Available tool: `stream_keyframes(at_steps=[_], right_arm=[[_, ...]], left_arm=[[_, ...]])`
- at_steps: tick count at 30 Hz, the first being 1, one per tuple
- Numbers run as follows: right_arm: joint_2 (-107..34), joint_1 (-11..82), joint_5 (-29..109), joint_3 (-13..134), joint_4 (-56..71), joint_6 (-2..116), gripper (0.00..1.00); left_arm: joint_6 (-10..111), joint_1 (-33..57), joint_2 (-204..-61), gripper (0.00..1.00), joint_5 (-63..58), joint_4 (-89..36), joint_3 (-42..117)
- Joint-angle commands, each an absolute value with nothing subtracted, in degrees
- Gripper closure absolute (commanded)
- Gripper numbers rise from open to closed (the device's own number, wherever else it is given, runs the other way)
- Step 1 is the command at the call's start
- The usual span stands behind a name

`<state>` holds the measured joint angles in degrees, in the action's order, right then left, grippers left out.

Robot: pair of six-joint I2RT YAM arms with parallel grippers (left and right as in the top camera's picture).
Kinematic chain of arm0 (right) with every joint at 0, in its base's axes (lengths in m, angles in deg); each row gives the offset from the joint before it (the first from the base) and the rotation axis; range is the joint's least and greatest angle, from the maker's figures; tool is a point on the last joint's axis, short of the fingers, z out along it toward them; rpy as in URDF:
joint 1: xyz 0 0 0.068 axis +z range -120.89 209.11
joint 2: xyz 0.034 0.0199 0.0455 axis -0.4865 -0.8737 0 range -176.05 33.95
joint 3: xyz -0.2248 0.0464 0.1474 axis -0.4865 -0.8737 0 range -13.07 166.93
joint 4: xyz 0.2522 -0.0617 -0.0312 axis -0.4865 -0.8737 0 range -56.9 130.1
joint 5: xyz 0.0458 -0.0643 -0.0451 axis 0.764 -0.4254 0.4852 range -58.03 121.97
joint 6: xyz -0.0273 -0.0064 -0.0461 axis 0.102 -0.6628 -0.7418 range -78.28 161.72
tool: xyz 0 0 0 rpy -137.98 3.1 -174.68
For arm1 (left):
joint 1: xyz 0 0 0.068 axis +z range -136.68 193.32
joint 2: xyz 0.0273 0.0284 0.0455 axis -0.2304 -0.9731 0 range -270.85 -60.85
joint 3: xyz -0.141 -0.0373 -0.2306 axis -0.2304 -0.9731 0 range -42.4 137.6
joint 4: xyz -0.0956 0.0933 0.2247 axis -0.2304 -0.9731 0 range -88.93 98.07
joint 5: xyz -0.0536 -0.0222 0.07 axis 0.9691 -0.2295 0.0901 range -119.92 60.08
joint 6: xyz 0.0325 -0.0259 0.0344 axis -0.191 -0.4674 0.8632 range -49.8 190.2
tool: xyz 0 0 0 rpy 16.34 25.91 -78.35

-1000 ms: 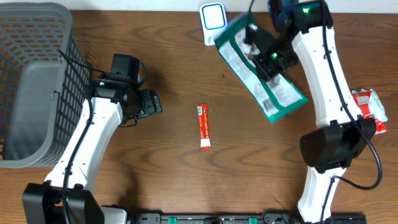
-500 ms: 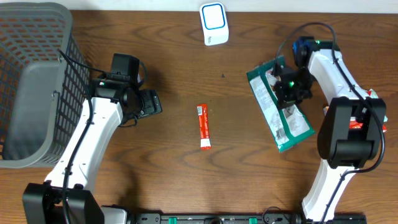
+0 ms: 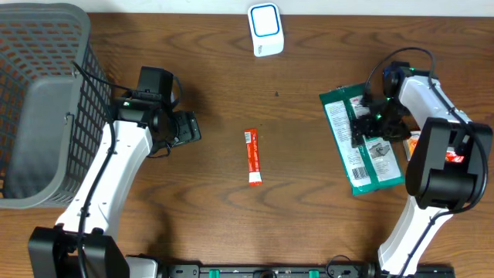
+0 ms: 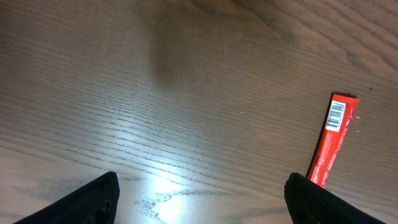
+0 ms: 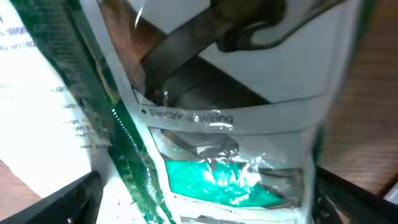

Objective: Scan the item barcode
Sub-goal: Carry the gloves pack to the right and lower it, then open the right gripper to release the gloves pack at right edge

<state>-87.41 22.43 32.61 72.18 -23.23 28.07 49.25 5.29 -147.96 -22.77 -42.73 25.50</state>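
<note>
green packet (image 3: 372, 168) lies flat on desk (image 3: 231, 77) at right, white label up. right gripper (image 3: 364, 127) low over it, fingers spread wide. left gripper (image 3: 187, 127) spread, holding nothing, near red stick packet (image 3: 252, 157) mid-desk. grey mesh basket (image 3: 46, 31) far left. white scanner (image 3: 265, 29) at top edge.

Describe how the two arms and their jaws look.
Left arm and right arm: white rounded shells with black joints. Thin black cables loop near each wrist, where small green lights glow. The jaws are black.
</note>
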Motion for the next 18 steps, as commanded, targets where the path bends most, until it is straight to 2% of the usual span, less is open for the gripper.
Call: stream_keyframes(at_steps=[1, 10, 13, 18], right_arm=[[-87.1, 22.0, 32.0, 71.5, -21.7, 30.6, 0.01], [-77.7, 23.9, 32.7, 71.5, -21.2, 34.6, 0.01], [-72.4, 26.7, 37.5, 71.5, -21.0, 34.6, 0.01], [-70.6, 32.5, 54.9, 71.4, -20.1, 34.6, 0.01]], left_arm=[[49.5, 5.3, -147.5, 0.14, -23.1, -42.9, 25.5], [49.5, 5.3, -147.5, 0.14, -23.1, -42.9, 25.5], [49.5, 5.3, -147.5, 0.14, -23.1, -42.9, 25.5], [49.5, 5.3, -147.5, 0.14, -23.1, -42.9, 25.5]])
